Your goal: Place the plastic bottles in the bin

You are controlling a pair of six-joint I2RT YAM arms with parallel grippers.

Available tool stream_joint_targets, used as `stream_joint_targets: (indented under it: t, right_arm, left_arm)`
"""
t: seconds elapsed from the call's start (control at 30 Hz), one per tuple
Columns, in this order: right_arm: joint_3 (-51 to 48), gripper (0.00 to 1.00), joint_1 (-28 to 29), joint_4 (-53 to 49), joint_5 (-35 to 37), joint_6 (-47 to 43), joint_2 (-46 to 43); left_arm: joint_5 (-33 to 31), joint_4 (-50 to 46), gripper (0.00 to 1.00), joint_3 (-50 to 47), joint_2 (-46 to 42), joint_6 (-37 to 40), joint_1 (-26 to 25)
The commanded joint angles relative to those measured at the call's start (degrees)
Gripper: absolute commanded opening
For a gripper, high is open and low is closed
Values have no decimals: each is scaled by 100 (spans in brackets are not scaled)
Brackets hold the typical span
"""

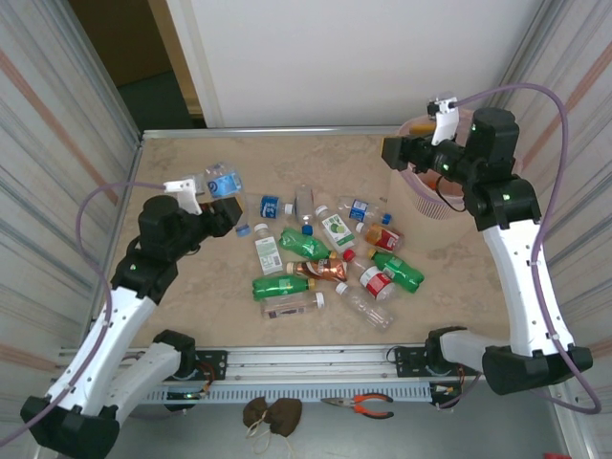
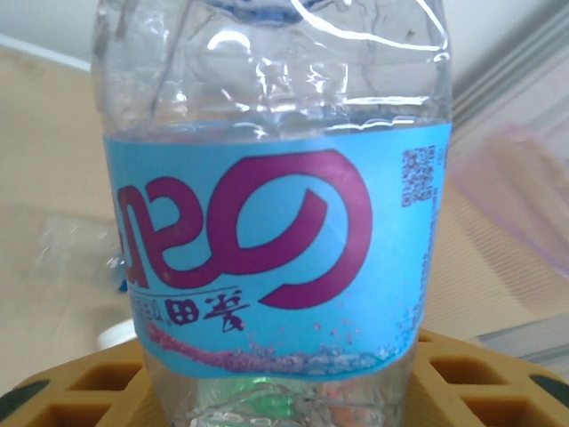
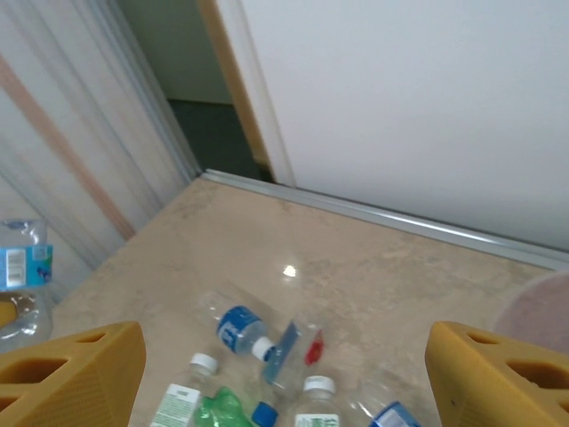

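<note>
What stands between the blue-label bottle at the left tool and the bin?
The right arm hangs across the bin's mouth, the right tool open beside its rim. The other bottles lie low on the table between; the blue-label bottle, lifted, would probably clear them.

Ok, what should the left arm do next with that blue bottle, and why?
Probably close firmly on it before lifting. The blue-label bottle sits between the fingers of the left gripper, but I can't tell if the grip is tight yet, and the bin is across the table by the right arm.

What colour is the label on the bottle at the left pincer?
Sky-blue label with purple lettering; left wrist view.
</note>
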Motion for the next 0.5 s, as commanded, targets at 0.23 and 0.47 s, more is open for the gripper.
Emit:
stream_joint_targets:
  t: [0.23, 0.47]
  right_arm:
    - [-601, 81, 890, 1349, -1155, 550, -35]
    - [-716, 82, 2039, 2210, -1617, 669, 261]
  left_arm:
    - [1687, 1889, 52, 320, -319, 368, -21]
    - [2537, 2920, 52, 594, 30, 24, -104]
